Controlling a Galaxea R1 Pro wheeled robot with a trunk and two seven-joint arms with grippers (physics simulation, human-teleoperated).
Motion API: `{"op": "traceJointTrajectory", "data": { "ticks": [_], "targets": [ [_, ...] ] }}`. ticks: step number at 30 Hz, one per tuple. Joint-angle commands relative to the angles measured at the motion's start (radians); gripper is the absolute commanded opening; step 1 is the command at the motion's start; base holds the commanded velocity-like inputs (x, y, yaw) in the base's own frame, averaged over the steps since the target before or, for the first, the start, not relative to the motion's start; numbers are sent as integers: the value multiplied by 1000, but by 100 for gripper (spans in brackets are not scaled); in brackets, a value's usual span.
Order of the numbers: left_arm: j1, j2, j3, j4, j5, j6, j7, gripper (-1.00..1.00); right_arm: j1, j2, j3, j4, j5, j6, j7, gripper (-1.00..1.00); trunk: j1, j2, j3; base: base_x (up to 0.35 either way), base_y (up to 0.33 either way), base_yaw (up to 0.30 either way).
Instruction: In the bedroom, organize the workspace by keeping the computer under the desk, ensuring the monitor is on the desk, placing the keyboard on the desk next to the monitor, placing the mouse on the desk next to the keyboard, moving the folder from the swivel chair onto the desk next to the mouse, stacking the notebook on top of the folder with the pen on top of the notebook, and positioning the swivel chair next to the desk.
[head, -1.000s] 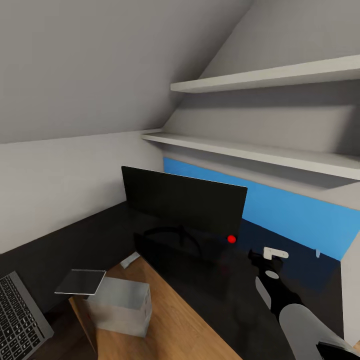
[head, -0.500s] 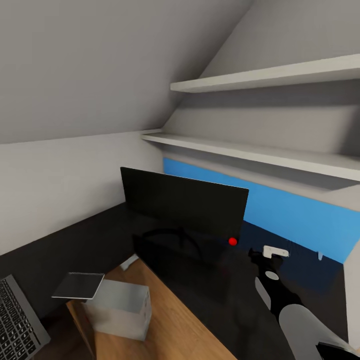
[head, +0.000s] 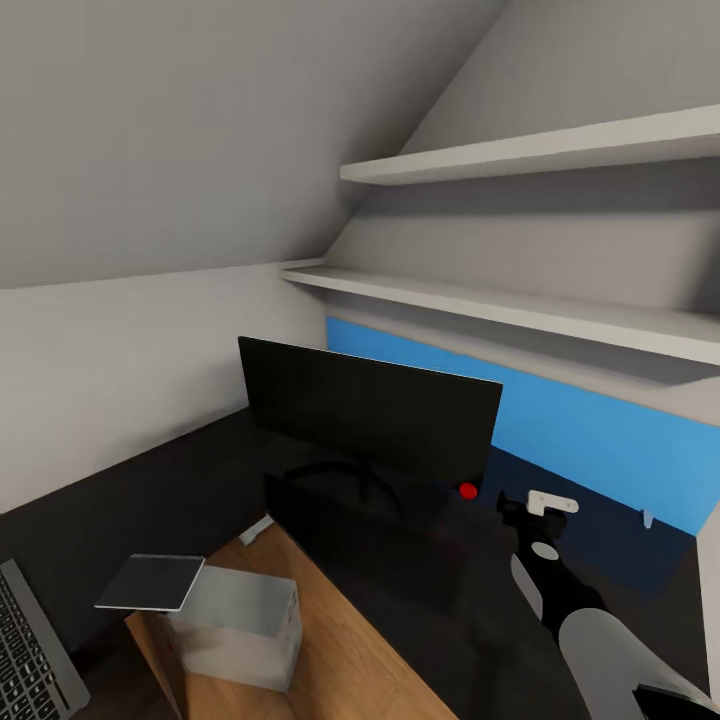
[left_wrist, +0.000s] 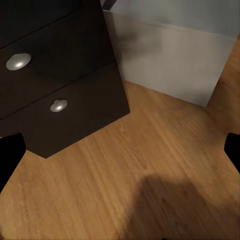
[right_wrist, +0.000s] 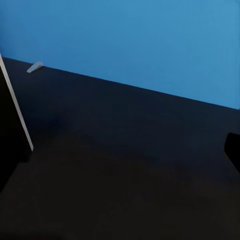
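Note:
The black monitor (head: 370, 410) stands upright on the black desk (head: 190, 480), in front of the blue back panel (head: 600, 440). At the lower left corner the keyboard (head: 30, 655) lies on the desk, partly cut off. A thin greyish notebook (head: 150, 582) rests at the desk's near edge, above the light-grey computer (head: 235, 625) on the wooden floor. A small white pen (right_wrist: 35, 66) lies at the foot of the blue panel. My right gripper (head: 522, 508) hovers open over the desk right of the monitor. My left gripper (left_wrist: 120, 155) is open above the floor.
Two white shelves (head: 520, 300) run along the wall above the desk under a sloping ceiling. The desk's drawer unit (left_wrist: 60, 75) with round silver knobs (left_wrist: 18, 61) stands beside the computer (left_wrist: 170, 60). Wooden floor (left_wrist: 150, 165) lies below the left gripper.
The whole head view has shifted: the camera moved, so the keyboard, notebook and computer slid toward the lower left. The right arm keeps its place in the picture.

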Motion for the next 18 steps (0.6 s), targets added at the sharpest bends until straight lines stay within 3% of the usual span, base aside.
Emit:
{"op": "traceJointTrajectory", "data": {
  "ticks": [1, 13, 18],
  "targets": [
    [0, 0, -8, -1, 0, -1, 9, 100, -1, 0, -4, 1, 7, -3, -1, 100, 0, -2, -2, 1, 0, 0],
    [0, 0, -9, -2, 0, -1, 2, 100, -1, -7, -6, 1, 7, -4, -5, 100, 0, -2, -2, 0, 0, 0],
    [0, 0, -9, -1, 0, -1, 2, 100, -1, -32, -8, 4, 6, -5, -6, 100, 0, -2, -2, 0, 0, 0]
  ]
}}
